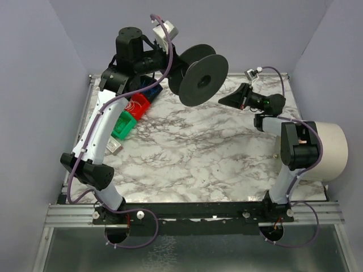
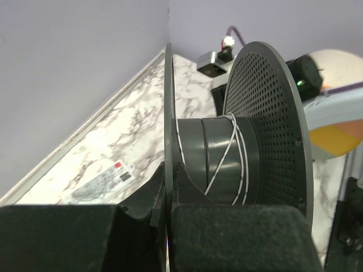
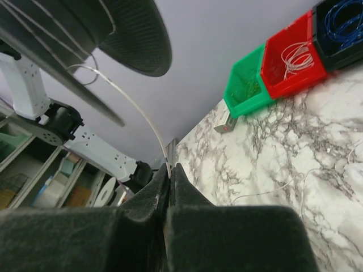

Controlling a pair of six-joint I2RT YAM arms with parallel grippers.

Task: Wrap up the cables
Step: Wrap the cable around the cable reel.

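A big black two-flanged spool (image 1: 199, 75) is held in the air over the table's far side. My left gripper (image 2: 168, 173) is shut on the edge of its thin near flange (image 2: 169, 102). A few turns of thin white cable (image 2: 235, 153) cross the spool's dark hub. In the top view the left gripper (image 1: 170, 63) sits just left of the spool. My right gripper (image 1: 225, 101) is to the spool's right and lower. In its wrist view the right gripper (image 3: 170, 170) is shut on the white cable (image 3: 139, 110), which curves up to the spool (image 3: 125, 28).
Green (image 1: 123, 124), red (image 1: 139, 106) and blue (image 1: 151, 88) bins stand at the back left, the red one (image 3: 289, 62) holding white wire. A small labelled box (image 1: 115, 146) lies near them. A loose thin strand (image 3: 272, 190) lies on the marble. A large white roll (image 1: 330, 150) sits at the right edge.
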